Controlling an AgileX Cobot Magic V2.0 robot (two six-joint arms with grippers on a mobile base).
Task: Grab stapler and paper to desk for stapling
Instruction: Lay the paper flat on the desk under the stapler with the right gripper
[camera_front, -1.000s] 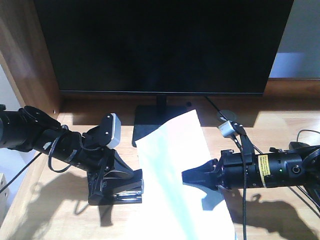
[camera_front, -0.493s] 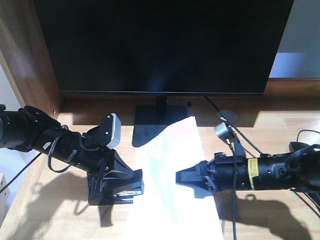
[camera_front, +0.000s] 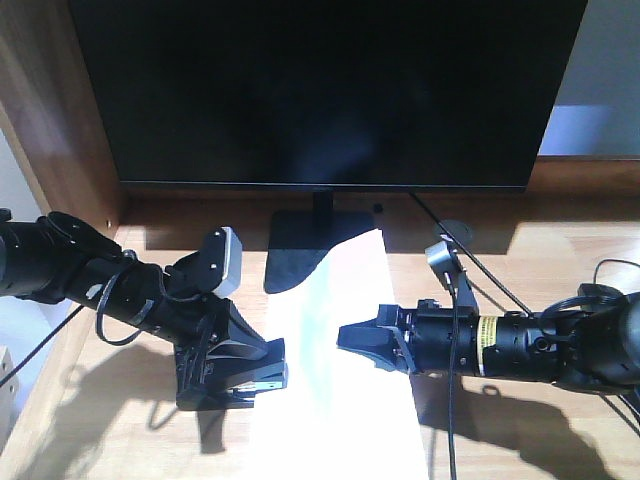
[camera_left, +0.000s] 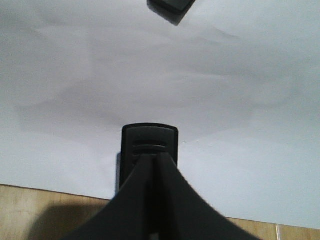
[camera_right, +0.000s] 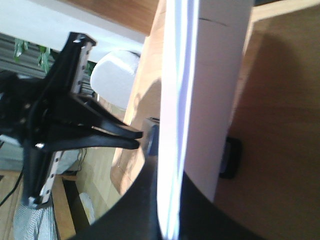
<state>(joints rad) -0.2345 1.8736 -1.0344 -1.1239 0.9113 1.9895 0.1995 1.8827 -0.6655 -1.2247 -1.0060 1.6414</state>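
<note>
Right claw (camera_front: 350, 336), clamped on paper (camera_front: 340, 410), has slid left over past second. Sheet now lower and flatter, left edge at stapler (camera_left: 150, 137). Left claw (camera_left: 152, 161) closed, tips against stapler on worktop (camera_front: 560, 265). Likely nearly aligned for stapling. Monitor stand (camera_front: 300, 250) close behind; room remains toward near edge.

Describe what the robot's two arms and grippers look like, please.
Both arms are black jointed tubes with loose black cables. The right arm has a yellow label band; the left arm shows none. Each carries a small grey camera block near the wrist. The left gripper and right gripper are black, tapering wedges.
</note>
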